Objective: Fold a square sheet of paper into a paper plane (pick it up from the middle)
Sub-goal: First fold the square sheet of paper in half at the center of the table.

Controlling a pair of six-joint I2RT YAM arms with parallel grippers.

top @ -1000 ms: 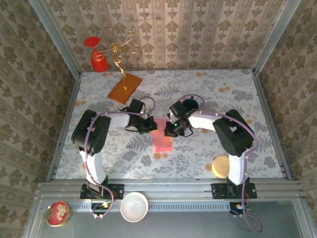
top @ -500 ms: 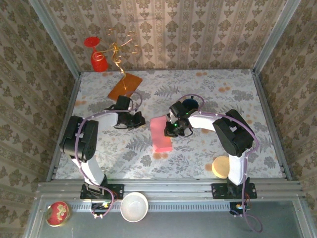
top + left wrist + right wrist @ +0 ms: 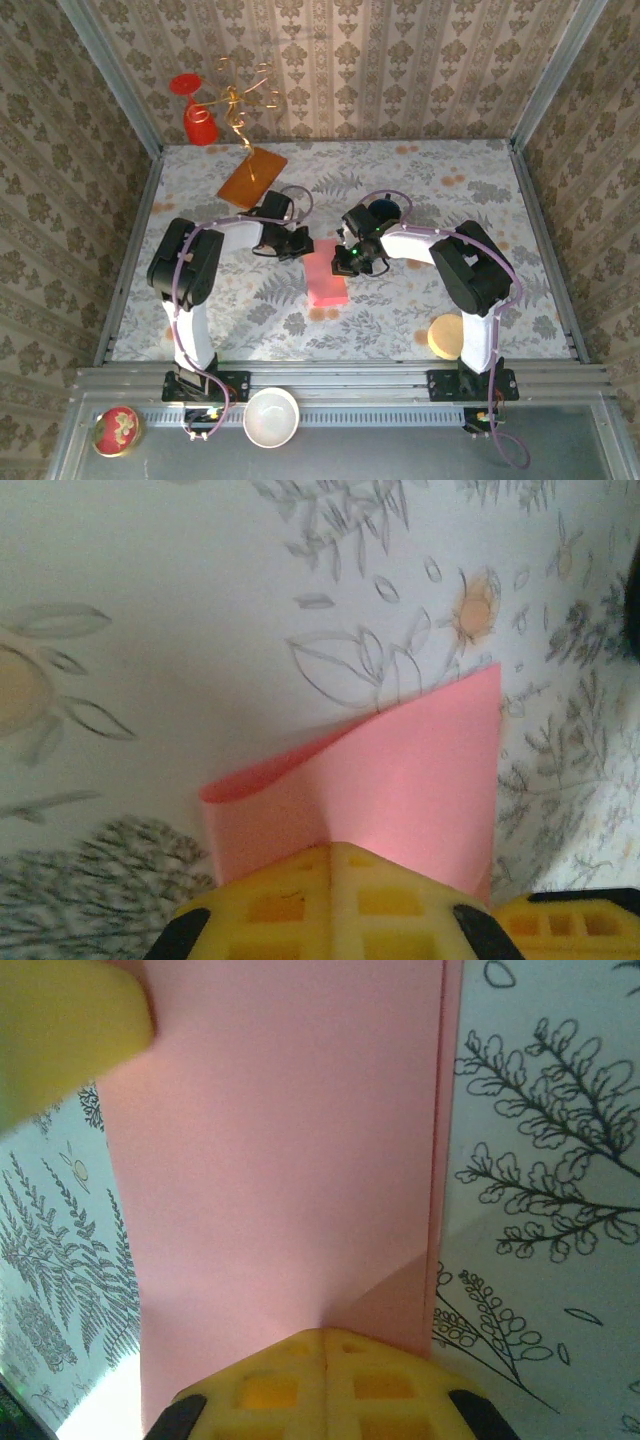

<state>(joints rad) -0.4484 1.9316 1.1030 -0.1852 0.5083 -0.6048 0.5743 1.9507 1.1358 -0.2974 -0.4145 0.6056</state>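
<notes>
The pink sheet of paper (image 3: 328, 285) lies mid-table as a narrow folded oblong. A paper plane is out of view. My left gripper (image 3: 303, 246) is shut at the sheet's far left corner. In the left wrist view its shut yellow tips (image 3: 332, 845) push against the paper (image 3: 420, 770), which curls up off the table on the left. My right gripper (image 3: 343, 262) is shut about midway along the sheet's right edge. Its tips (image 3: 325, 1332) press down on the sheet (image 3: 280, 1160) beside a straight crease and a small darker triangle. One left finger (image 3: 70, 1030) shows at the upper left there.
An orange-brown board (image 3: 252, 177) lies at the back left, with a red cup (image 3: 199, 122) and gold wire behind it. A dark cup (image 3: 384, 209) stands just behind the right gripper. A tan disc (image 3: 447, 336) lies front right. A white bowl (image 3: 271, 416) and a red tin (image 3: 117, 430) sit off the front edge.
The left gripper swung left off the paper, then came back to its far left corner, still shut. The sheet's far end now looks shorter. The right gripper stayed put.
</notes>
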